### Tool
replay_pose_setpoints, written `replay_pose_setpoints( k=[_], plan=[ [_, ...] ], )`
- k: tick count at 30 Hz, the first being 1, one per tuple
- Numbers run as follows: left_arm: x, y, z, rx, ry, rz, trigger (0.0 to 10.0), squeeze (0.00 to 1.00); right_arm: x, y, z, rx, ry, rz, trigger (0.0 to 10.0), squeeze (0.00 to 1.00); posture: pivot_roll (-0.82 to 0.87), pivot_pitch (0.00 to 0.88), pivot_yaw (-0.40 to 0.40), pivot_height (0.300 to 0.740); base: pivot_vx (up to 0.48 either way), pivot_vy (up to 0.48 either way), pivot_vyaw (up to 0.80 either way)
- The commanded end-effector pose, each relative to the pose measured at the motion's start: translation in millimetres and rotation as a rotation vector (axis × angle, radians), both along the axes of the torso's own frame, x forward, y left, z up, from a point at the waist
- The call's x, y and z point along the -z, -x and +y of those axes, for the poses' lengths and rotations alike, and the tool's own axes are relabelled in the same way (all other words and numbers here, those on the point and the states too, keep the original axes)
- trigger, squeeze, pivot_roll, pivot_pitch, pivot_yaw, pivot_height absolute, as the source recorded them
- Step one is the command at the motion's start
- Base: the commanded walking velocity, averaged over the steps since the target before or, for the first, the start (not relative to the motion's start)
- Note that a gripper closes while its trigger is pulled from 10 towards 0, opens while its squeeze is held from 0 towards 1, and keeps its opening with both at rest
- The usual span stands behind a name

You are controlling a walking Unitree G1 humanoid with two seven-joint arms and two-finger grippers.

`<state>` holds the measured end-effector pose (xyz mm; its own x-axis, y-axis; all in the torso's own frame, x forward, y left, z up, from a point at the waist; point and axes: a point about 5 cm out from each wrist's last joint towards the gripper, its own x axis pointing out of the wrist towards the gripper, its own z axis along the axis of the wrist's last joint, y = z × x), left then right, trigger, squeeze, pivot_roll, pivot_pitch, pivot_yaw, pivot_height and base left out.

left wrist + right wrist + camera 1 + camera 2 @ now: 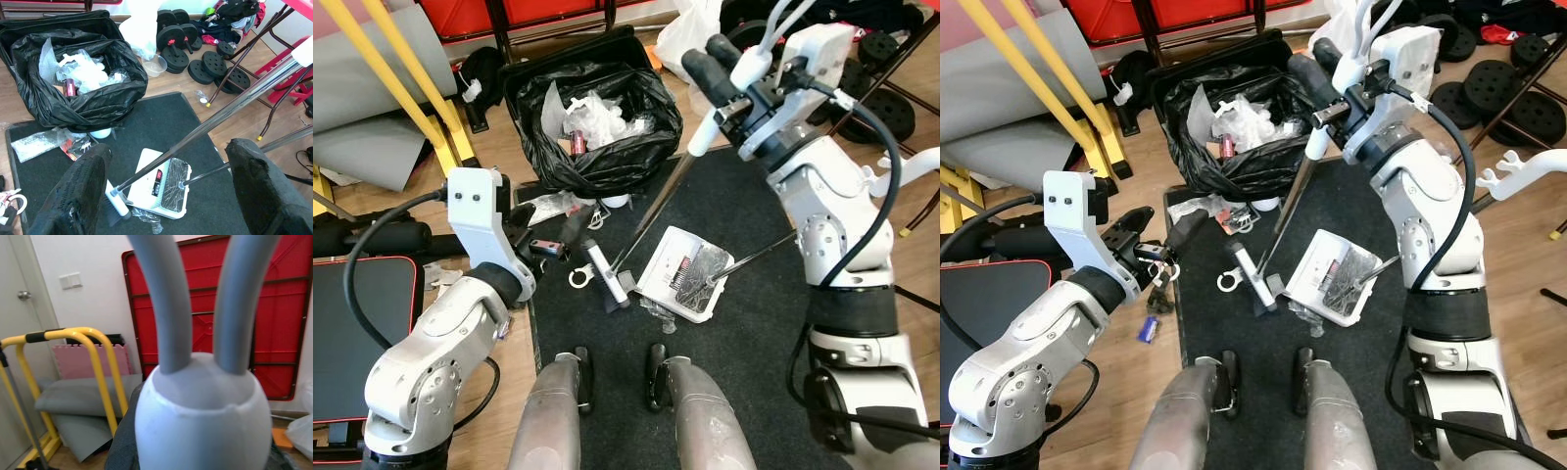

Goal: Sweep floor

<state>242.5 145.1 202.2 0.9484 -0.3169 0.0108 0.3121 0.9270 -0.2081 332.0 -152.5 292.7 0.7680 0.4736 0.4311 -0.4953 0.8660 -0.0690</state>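
Broom handle clamped in my right gripper, head down on the black mat touching the white dustpan, which holds debris. Left gripper spread wide, holding nothing, high above the mat's left edge. Beyond the mat: black trash bag, open, part full.
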Motion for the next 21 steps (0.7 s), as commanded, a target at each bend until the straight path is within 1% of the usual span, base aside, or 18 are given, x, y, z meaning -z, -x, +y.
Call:
replay_pose_setpoints(
  k=[1, 9, 21],
  plan=[
    [3.9, 1.8, -1.0, 0.040, 0.000, 0.013, 10.0, 0.00, -19.1, 7.4, -4.6, 0.026, 0.010, -0.106, 10.0, 0.00, 0.10, 0.310, -0.035, 0.740, 0.000, 0.000, 0.00],
    [5.0, 1.2, -1.4, 0.042, -0.002, 0.013, 10.0, 0.00, -31.3, 8.5, -6.5, 0.046, 0.003, -0.140, 10.0, 0.00, 0.10, 0.297, -0.035, 0.740, 0.000, 0.000, 0.00],
    [5.7, 1.1, -2.2, 0.045, -0.002, 0.013, 10.0, 0.00, -35.7, 8.7, -7.3, 0.049, -0.014, -0.139, 10.0, 0.00, 0.10, 0.290, -0.035, 0.740, 0.000, 0.000, 0.00]
  ],
)
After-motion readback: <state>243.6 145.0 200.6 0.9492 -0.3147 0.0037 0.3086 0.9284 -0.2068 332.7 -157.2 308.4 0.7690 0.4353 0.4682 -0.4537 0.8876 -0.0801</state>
